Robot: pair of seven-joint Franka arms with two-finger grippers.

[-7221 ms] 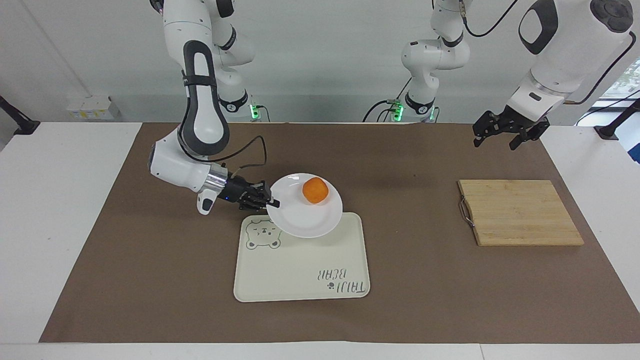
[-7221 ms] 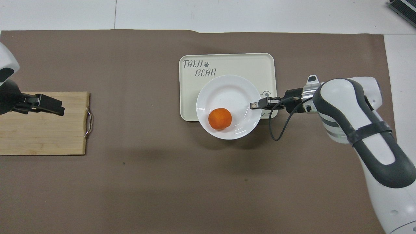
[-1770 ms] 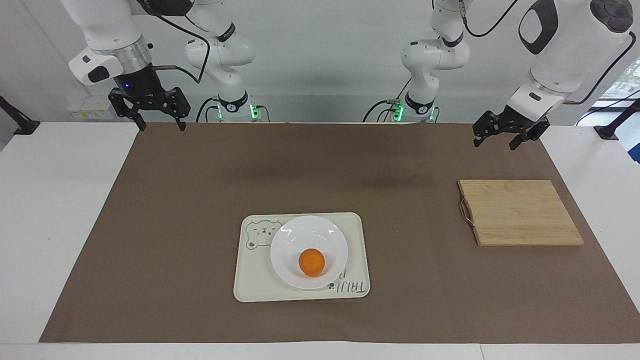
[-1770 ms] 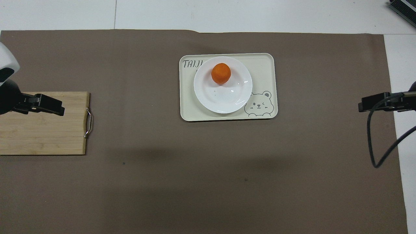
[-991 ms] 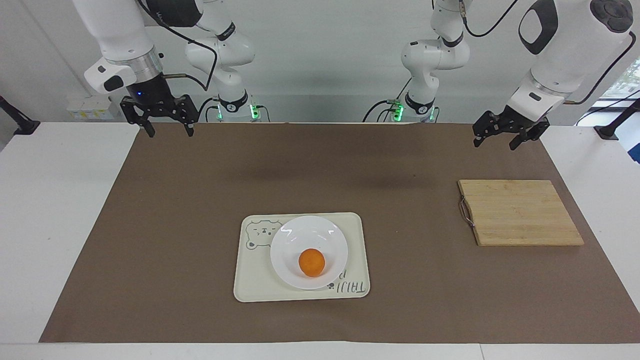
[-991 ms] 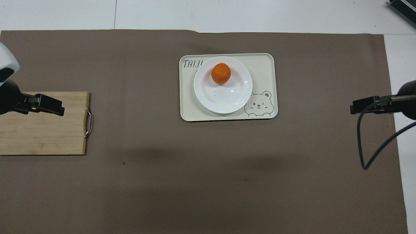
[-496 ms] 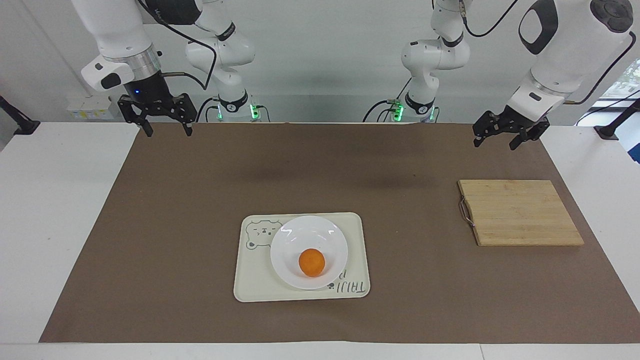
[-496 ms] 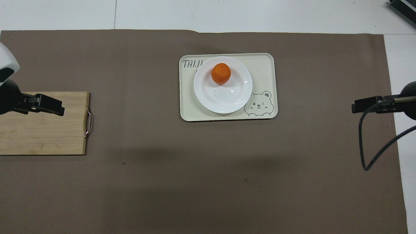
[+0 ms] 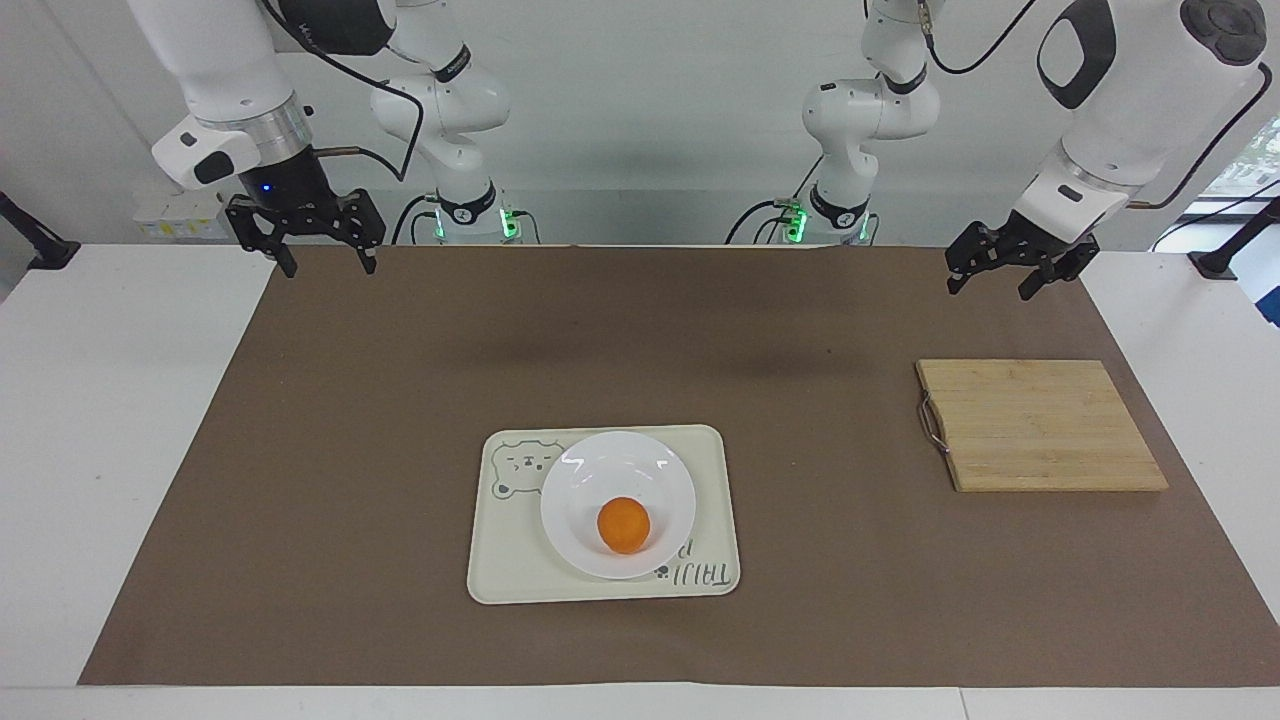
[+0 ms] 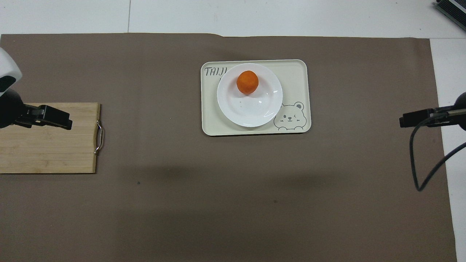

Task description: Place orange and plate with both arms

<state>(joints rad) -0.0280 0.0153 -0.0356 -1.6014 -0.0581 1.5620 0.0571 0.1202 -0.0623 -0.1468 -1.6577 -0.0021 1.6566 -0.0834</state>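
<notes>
The orange [image 9: 624, 525] lies in the white plate [image 9: 600, 470], toward the plate's edge farther from the robots. The plate rests on the cream bear-print tray [image 9: 510, 565] in the middle of the mat. In the overhead view the orange [image 10: 247, 82] and the plate [image 10: 251, 111] sit on the tray [image 10: 296, 78]. My right gripper [image 9: 329, 268] hangs open and empty, high over the mat's side edge at the right arm's end. My left gripper [image 9: 988, 290] hangs open and empty, raised over the mat at the left arm's end. Both also show in the overhead view, right [image 10: 411, 119] and left [image 10: 54, 117].
A wooden cutting board [image 9: 1040, 425] with a metal handle lies on the brown mat [image 9: 350, 450] at the left arm's end; it also shows in the overhead view [image 10: 47, 149]. White table surface borders the mat.
My right gripper set the plate with the orange down on the tray, let go and rose back to the mat's side edge; in the last second it shifted only slightly. The left arm waits unmoved.
</notes>
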